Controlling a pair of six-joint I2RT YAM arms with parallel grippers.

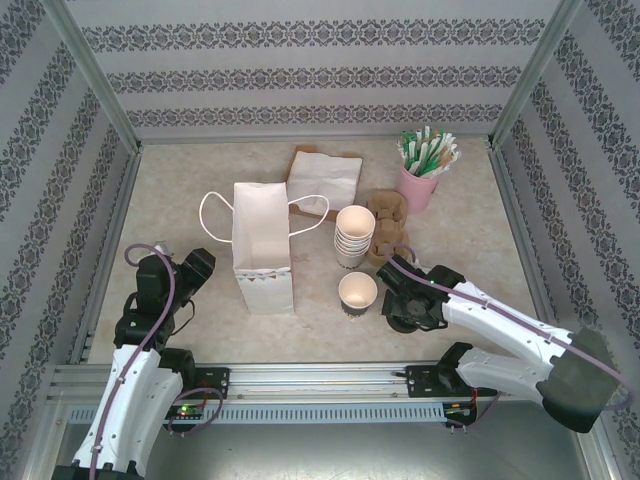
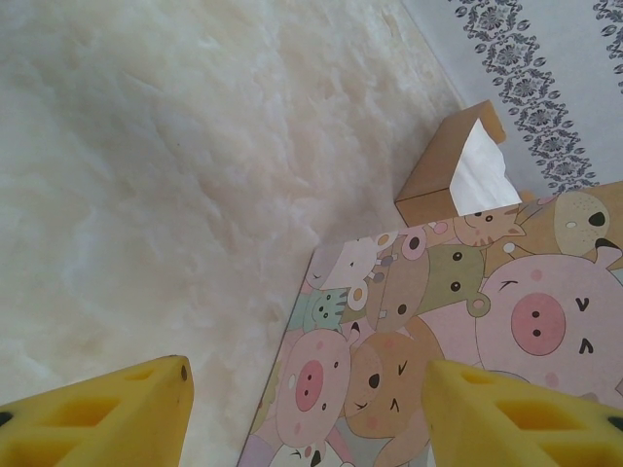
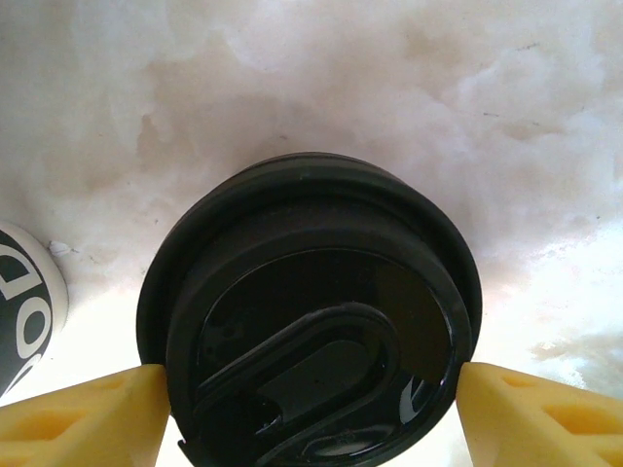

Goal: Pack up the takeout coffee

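Note:
The takeout coffee's small white paper cup (image 1: 357,292) stands uncapped right of the paper bag (image 1: 262,245); its printed side shows at the left edge (image 3: 21,302). Just right of the cup, my right gripper (image 1: 402,292) is low over the table. Its yellow fingertips (image 3: 88,413) touch opposite sides of a round black lid (image 3: 311,292), gripper midpoint (image 3: 311,413). My left gripper (image 1: 190,265) is open (image 2: 307,418), with nothing between its fingers. It hovers beside the bag's cartoon-animal side (image 2: 458,331).
A stack of lidless white cups (image 1: 354,235) and a brown cardboard carrier (image 1: 390,225) stand behind the cup. A pink holder of straws (image 1: 420,178) is at the back right. A brown napkin box (image 1: 322,178) (image 2: 453,170) lies behind the bag.

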